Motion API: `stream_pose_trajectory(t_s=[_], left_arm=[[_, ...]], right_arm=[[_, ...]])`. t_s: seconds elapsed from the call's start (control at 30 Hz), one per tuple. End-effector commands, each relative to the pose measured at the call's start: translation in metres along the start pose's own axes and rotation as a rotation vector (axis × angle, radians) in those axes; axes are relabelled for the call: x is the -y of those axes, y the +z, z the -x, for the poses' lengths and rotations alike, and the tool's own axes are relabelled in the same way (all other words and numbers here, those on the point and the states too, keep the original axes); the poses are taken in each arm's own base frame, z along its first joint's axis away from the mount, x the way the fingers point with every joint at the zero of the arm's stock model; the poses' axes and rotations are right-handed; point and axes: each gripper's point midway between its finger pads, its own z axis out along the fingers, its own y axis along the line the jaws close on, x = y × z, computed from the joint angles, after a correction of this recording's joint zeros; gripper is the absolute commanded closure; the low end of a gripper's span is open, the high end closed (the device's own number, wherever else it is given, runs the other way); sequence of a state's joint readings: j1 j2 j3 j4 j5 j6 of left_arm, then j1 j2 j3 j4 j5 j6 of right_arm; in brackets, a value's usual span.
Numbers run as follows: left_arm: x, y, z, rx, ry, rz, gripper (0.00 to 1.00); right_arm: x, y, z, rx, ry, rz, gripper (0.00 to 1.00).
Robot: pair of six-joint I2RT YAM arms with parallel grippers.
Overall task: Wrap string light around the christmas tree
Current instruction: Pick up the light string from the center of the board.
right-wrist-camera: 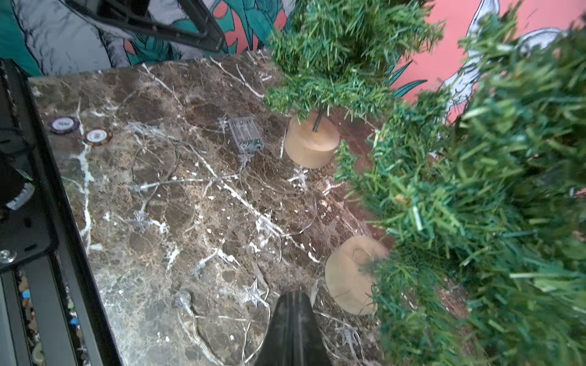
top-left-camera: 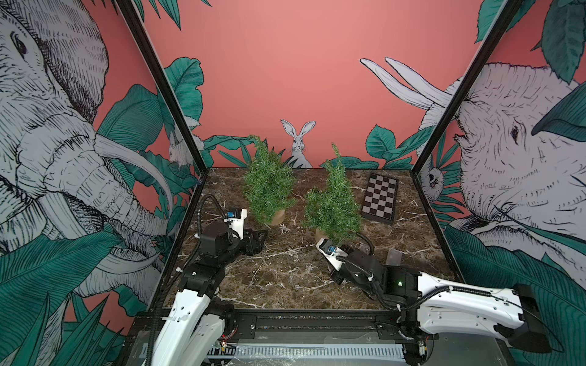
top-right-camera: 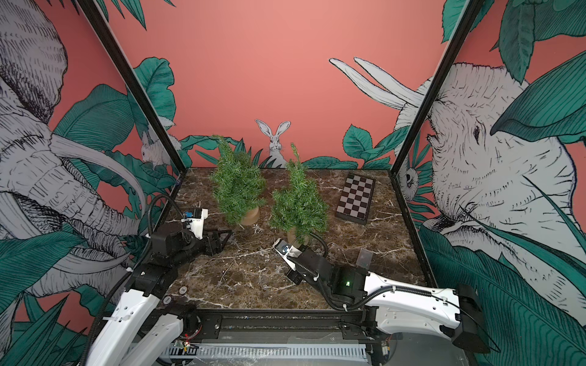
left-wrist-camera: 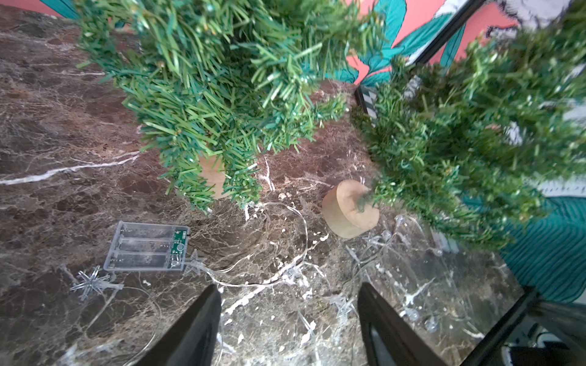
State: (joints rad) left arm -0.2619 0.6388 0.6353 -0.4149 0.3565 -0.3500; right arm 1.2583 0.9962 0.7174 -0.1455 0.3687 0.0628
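clear string light [left-wrist-camera: 260,279] lies loose beneath released left end effector [left-wrist-camera: 288,320]; right end effector [right-wrist-camera: 293,329] looks clenched.

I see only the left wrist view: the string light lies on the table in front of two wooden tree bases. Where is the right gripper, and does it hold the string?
Observer: The right gripper is low beside the nearer tree, close to its wooden base. Its jaws are together. Wires of the string light pass its tip, but I cannot tell if one is pinched.
Operator: Is any light already on a tree?
Observer: In both top views I see none on the nearer tree or the farther tree; both stand upright.
Operator: Anything else near my arm?
Observer: Two poker chips lie at the table's front edge, by the left arm.
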Motion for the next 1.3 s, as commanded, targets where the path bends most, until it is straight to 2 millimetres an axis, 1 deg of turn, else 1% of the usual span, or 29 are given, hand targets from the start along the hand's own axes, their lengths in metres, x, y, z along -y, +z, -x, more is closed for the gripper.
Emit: stream_pose_trajectory(t_s=[0.0, 0.07, 0.13, 0.2, 0.3, 0.43, 0.63, 0.7, 0.83, 0.93, 1.13, 1.27], left_arm=[[0.004, -0.003, -0.019, -0.082, -0.104, -0.017, 0.34], [0.0, -0.004, -0.036, -0.135, -0.16, 0.012, 0.34], [-0.003, -0.005, -0.052, -0.184, -0.191, 0.034, 0.34], [-0.007, -0.006, -0.062, -0.215, -0.214, 0.054, 0.34], [-0.013, -0.006, -0.068, -0.212, -0.232, 0.084, 0.34], [-0.019, -0.006, -0.068, -0.182, -0.241, 0.105, 0.33], [-0.021, -0.003, -0.074, -0.193, -0.259, 0.105, 0.32], [-0.023, -0.002, -0.076, -0.197, -0.262, 0.109, 0.32], [-0.023, -0.002, -0.076, -0.191, -0.259, 0.111, 0.32], [-0.023, -0.003, -0.074, -0.186, -0.254, 0.112, 0.31], [-0.023, -0.004, -0.073, -0.175, -0.252, 0.108, 0.31], [-0.021, -0.004, -0.073, -0.17, -0.251, 0.098, 0.31]], right_arm=[[-0.028, 0.012, -0.03, -0.078, 0.04, 0.126, 0.79], [-0.052, 0.022, -0.044, -0.116, 0.011, 0.219, 0.71], [-0.071, 0.032, -0.056, -0.157, -0.047, 0.285, 0.66], [-0.087, 0.042, -0.069, -0.207, -0.131, 0.325, 0.61], [-0.105, 0.06, -0.085, -0.275, -0.237, 0.362, 0.6], [-0.121, 0.078, -0.09, -0.297, -0.31, 0.409, 0.58], [-0.129, 0.092, -0.092, -0.297, -0.349, 0.425, 0.54], [-0.133, 0.097, -0.103, -0.329, -0.357, 0.437, 0.54], [-0.137, 0.105, -0.113, -0.366, -0.361, 0.442, 0.55], [-0.137, 0.109, -0.119, -0.384, -0.363, 0.433, 0.58], [-0.131, 0.109, -0.134, -0.421, -0.344, 0.406, 0.66], [-0.126, 0.11, -0.137, -0.441, -0.351, 0.376, 0.75]])
